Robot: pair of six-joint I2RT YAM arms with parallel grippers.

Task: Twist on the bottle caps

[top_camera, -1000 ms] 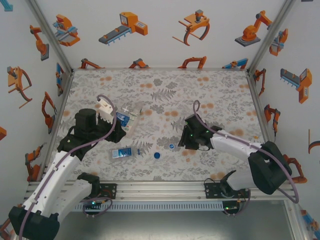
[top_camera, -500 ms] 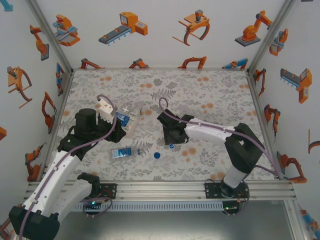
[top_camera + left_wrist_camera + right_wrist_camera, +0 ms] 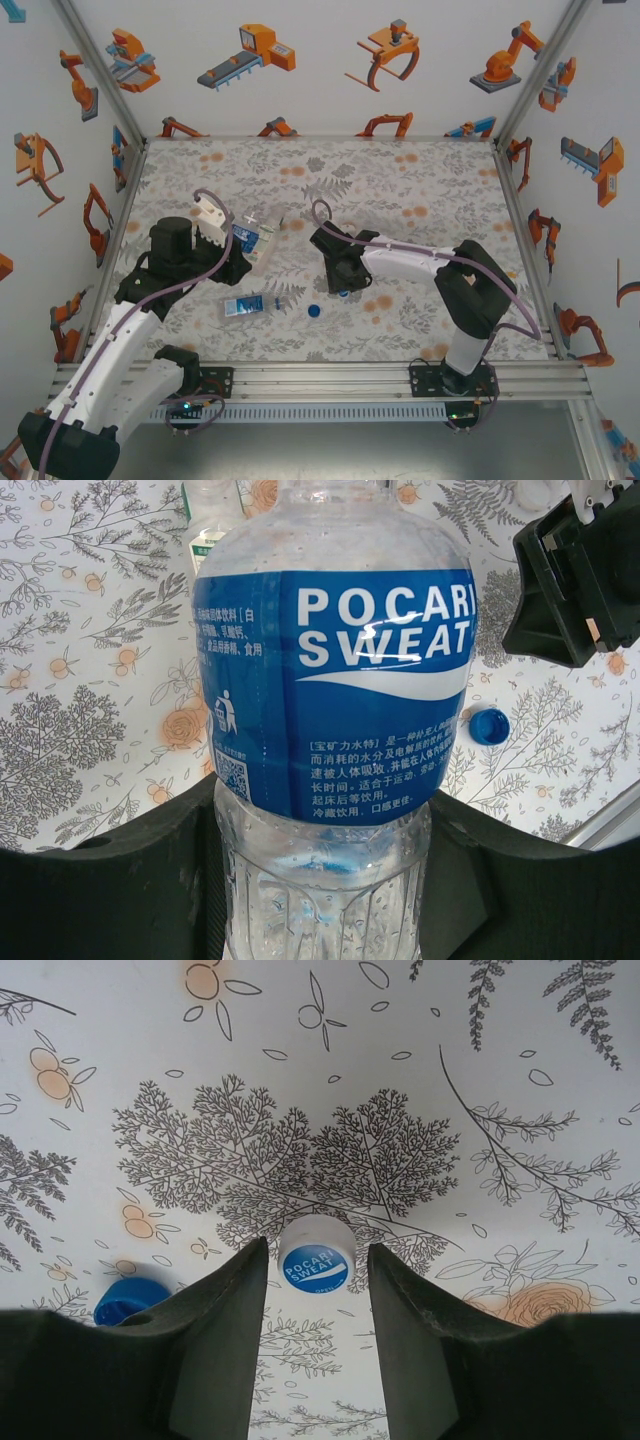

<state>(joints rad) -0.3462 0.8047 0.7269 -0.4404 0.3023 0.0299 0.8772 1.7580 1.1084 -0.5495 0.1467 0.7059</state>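
My left gripper (image 3: 322, 815) is shut on a clear bottle with a blue Pocari Sweat label (image 3: 335, 690), a black finger pressing each side of its lower body; in the top view this bottle (image 3: 243, 236) is left of centre. A white bottle cap with a blue logo top (image 3: 317, 1253) lies on the table right between the tips of my right gripper (image 3: 317, 1250), which is open, with a small gap on each side. A blue cap (image 3: 130, 1300) lies just to its left. A second blue-labelled bottle (image 3: 247, 305) lies on its side.
A slimmer bottle with a white-and-green label (image 3: 212, 515) lies just beyond the held one. The floral table cover (image 3: 400, 190) is bare at the back and right. Printed walls enclose three sides, and an aluminium rail (image 3: 330, 375) runs along the near edge.
My right arm has swung left across the table, bringing its gripper down over the white cap. The left arm and its bottle have stayed still.
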